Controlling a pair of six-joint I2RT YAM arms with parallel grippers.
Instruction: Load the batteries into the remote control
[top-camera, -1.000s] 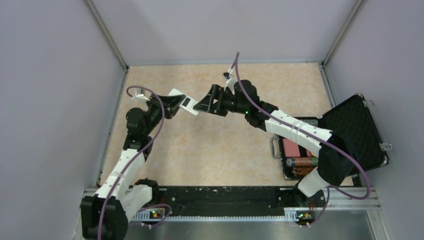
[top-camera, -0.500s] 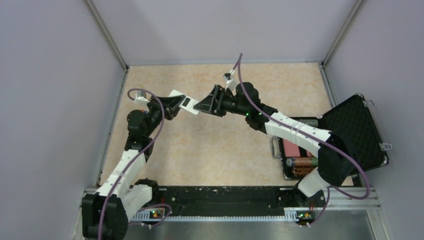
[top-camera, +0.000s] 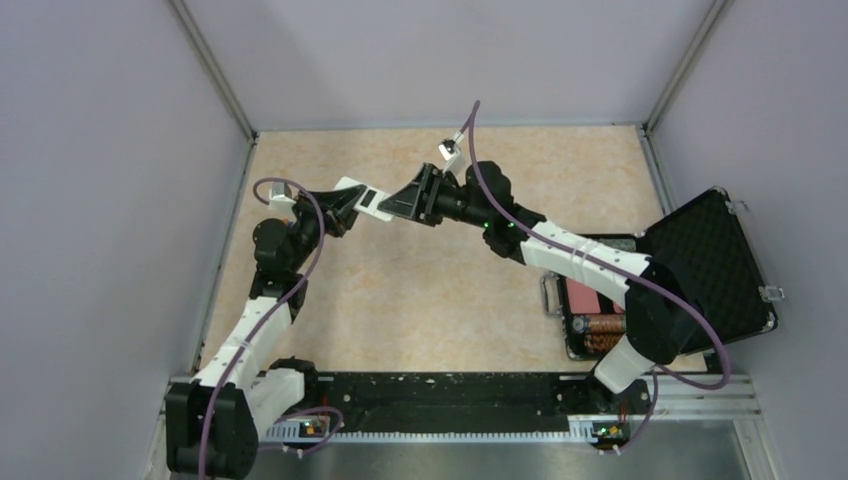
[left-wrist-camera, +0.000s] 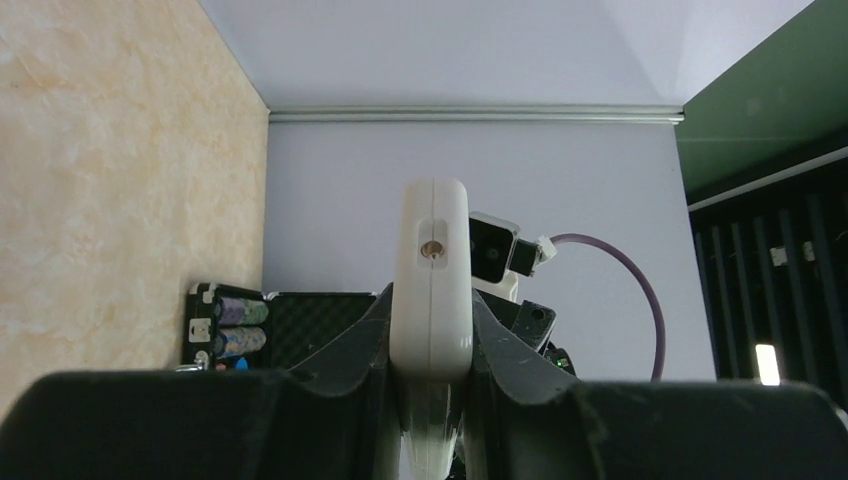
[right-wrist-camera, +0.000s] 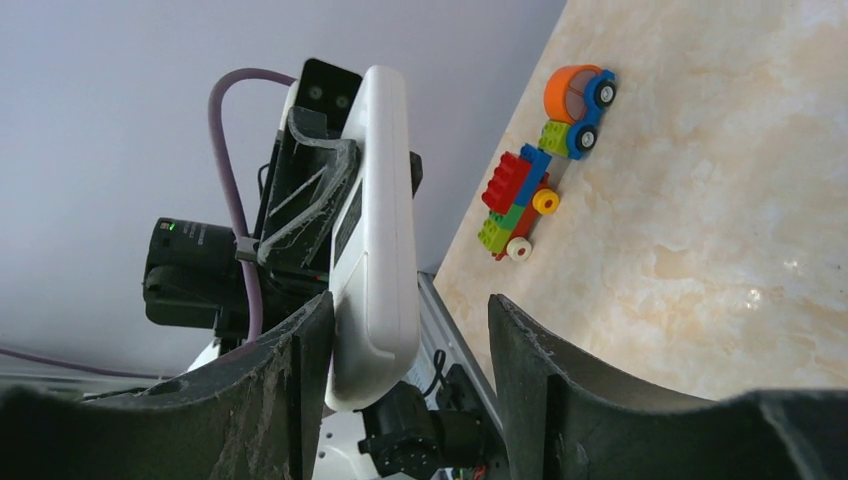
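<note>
Remote control (top-camera: 365, 196) hangs in the air well to the left of the open black case (top-camera: 705, 262), clamped at one end by the left gripper (left-wrist-camera: 432, 300); its free end sits between the parted fingers of the right gripper (right-wrist-camera: 405, 305), close against one finger with a gap at the other

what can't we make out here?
- Batteries: none seen in any view.
- Remote recess: too small in the top view; both wrist views show only its edge.
- Case contents: right arm covers part in the top view; left hand cuts it off in the left wrist view.
</note>
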